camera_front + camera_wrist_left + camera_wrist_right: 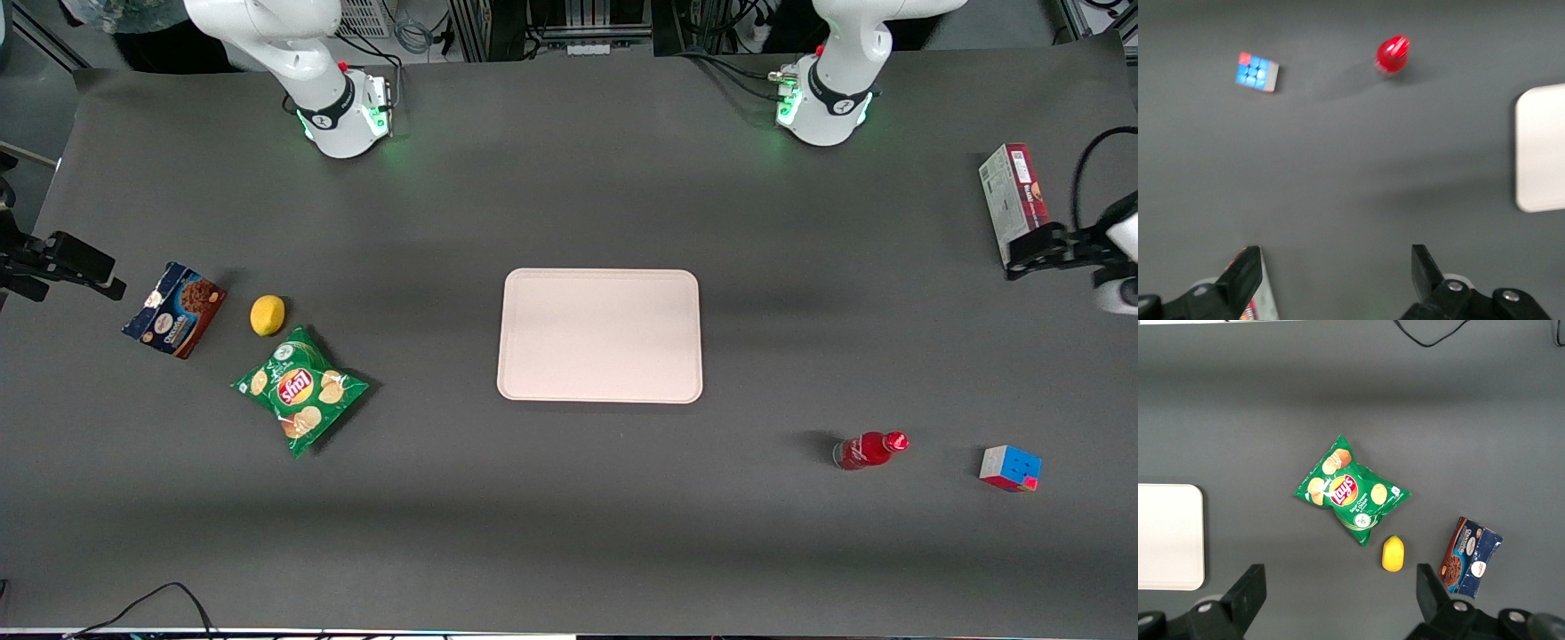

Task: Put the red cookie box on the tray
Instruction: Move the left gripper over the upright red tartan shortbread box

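**Cookie box not on the tray yet**

The gripper (1335, 277) is held wide apart high above the red cookie box (1013, 203), well apart from the tray (599, 335). Only a sliver of box is caught by the wrist camera; most of the carton is seen from the front.

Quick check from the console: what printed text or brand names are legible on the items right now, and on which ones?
"Lay's" – on the green chip bag.
"Chocolate" – on the blue cookie box; its smaller print is unreadable.
Red cookie box, far below the open gripper: print too blurred to read.
Red bottle: white script, unreadable.
Tray, lemon, puzzle cube: no text.
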Controlling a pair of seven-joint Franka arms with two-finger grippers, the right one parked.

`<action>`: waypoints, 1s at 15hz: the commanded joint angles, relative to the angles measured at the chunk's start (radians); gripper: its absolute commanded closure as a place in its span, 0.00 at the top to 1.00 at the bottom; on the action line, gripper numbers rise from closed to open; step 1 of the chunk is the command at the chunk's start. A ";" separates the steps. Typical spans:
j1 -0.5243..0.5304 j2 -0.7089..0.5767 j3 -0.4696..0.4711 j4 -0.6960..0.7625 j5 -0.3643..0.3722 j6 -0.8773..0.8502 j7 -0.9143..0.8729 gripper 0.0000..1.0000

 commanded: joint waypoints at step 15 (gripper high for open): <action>0.120 -0.186 0.435 -0.724 0.117 0.541 0.498 1.00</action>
